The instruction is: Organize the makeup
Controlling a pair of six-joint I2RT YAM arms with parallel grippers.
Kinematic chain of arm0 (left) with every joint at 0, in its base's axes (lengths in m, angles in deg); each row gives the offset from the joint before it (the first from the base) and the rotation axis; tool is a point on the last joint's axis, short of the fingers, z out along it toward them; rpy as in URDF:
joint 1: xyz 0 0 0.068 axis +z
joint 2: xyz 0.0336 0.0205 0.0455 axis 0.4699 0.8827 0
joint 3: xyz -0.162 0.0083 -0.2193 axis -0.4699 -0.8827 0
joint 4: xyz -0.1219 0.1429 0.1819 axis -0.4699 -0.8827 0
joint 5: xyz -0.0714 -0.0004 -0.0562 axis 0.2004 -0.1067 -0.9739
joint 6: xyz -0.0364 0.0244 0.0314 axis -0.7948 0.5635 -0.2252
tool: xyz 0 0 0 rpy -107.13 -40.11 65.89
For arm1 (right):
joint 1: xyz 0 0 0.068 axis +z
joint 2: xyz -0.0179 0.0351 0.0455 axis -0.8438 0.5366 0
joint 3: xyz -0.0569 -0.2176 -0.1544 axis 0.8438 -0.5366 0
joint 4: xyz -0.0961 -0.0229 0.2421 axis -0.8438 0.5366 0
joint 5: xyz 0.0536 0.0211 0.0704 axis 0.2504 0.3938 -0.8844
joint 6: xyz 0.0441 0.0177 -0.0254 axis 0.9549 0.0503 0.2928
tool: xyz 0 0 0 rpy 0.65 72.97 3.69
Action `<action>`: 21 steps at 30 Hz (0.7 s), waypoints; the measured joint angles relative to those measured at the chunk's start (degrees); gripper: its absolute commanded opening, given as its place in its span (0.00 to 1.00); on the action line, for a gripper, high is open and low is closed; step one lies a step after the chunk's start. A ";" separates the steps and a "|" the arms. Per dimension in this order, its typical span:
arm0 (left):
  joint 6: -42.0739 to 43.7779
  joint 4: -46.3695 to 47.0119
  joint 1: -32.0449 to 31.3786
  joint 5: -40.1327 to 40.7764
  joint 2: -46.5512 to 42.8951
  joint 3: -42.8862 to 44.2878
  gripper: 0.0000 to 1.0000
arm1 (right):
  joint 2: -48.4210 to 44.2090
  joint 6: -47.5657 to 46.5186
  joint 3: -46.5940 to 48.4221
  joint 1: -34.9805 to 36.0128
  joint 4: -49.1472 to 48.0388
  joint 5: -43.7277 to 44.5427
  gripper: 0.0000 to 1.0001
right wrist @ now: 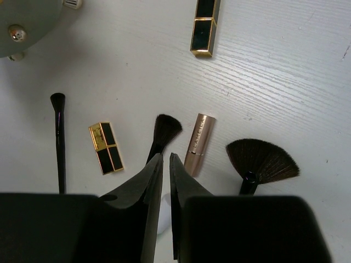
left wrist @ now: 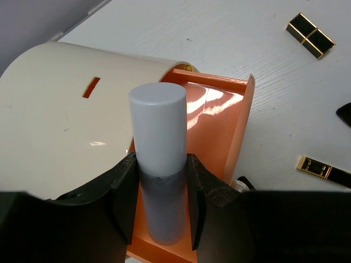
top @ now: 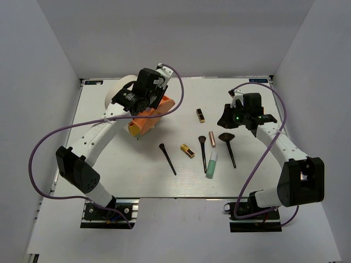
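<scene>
Top external view shows the white surface between pale walls, the cream cylinder at back left, the left end effector gripping the lavender tube lengthwise, cap outward over the orange front, and the right end effector nearly closed, empty, above loose brushes and lipsticks.

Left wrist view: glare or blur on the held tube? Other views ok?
Left wrist: tube sharp, no glare; bright streaks on the glossy orange tray behind it. Right wrist: fan brush and lipstick sharp, right tool nearly black. Top: even light, faint shadows.
</scene>
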 measured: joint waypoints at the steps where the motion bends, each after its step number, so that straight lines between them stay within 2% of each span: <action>1: 0.00 -0.02 0.00 0.07 0.00 -0.24 0.42 | 0.00 0.00 0.00 0.00 -0.02 0.00 0.19; 4: 0.07 -0.15 0.00 0.48 0.00 -0.39 0.55 | 0.00 -0.07 0.00 0.00 0.00 -0.13 0.26; 8: 0.17 0.20 0.00 1.18 -0.24 -0.39 0.65 | 0.00 -0.42 0.00 0.00 0.00 -1.07 0.36; 11: 0.09 0.44 0.00 1.68 -0.44 -0.39 0.66 | 0.00 -0.94 -0.02 0.02 -0.02 -1.95 0.40; 17: -0.13 0.70 0.00 2.43 -0.46 0.07 0.63 | 0.00 -2.14 -1.07 0.02 0.04 -3.91 0.40; 20: -0.90 0.63 0.00 2.84 -0.48 2.29 0.53 | 0.00 -4.87 -1.18 0.02 0.39 -6.16 0.35; 21: -1.22 0.83 0.00 3.04 -0.59 3.39 0.43 | 0.00 -6.62 -1.18 0.02 0.55 -7.34 0.30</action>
